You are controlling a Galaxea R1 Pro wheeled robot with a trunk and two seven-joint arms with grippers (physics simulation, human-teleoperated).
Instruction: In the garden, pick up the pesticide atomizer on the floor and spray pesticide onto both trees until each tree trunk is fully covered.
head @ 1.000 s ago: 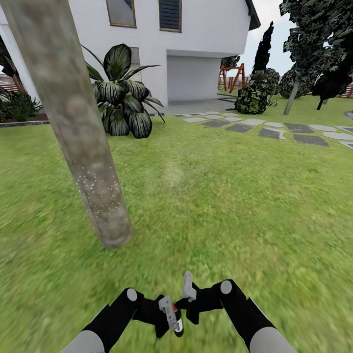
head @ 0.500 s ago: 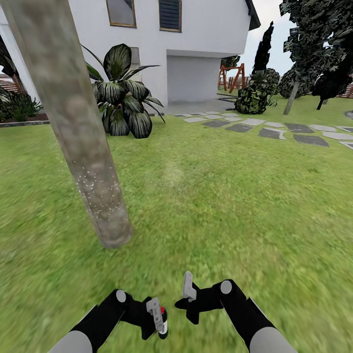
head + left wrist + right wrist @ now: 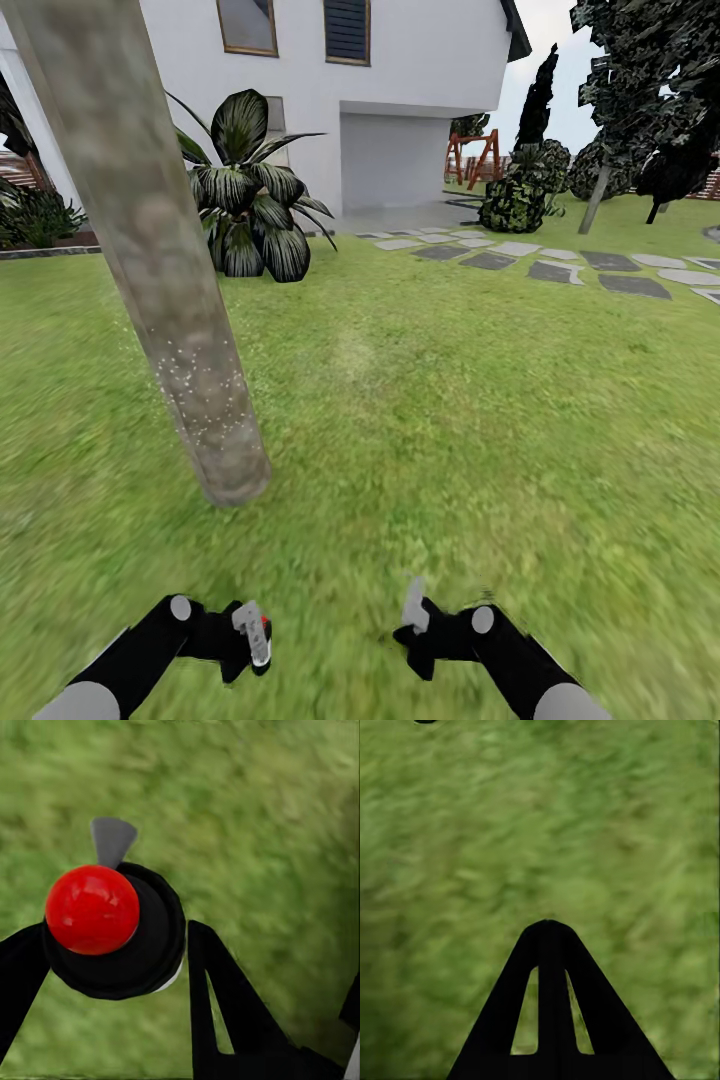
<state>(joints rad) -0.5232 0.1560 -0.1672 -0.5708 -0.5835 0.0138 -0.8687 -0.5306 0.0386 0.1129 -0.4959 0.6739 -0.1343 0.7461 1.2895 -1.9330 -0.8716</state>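
A thick mottled grey-beige tree trunk point(image 3: 150, 250) leans across the left of the head view, its base in the grass floor point(image 3: 420, 420). White specks of pesticide point(image 3: 195, 395) dot its lower part. Low in that view, my left gripper point(image 3: 252, 640) is shut on the pesticide atomizer point(image 3: 94, 909), a black bottle with a round red cap, between black fingers point(image 3: 225, 1005). My right gripper point(image 3: 413, 605) hangs shut and empty over grass, its fingers point(image 3: 546, 982) pressed together. A second tall tree point(image 3: 597, 195) with a dark ragged crown stands far off at the right.
A white house point(image 3: 400, 90) stands behind the lawn, with a broad-leaved plant point(image 3: 250, 190) at its wall. Grey stepping stones point(image 3: 560, 268) cross the grass at the right, near a round bush point(image 3: 512, 205). Open grass lies ahead of both arms.
My left arm has swung left and drawn back with the atomizer in it. My right gripper has shifted slightly right and lower. The camera and the tree have not moved.
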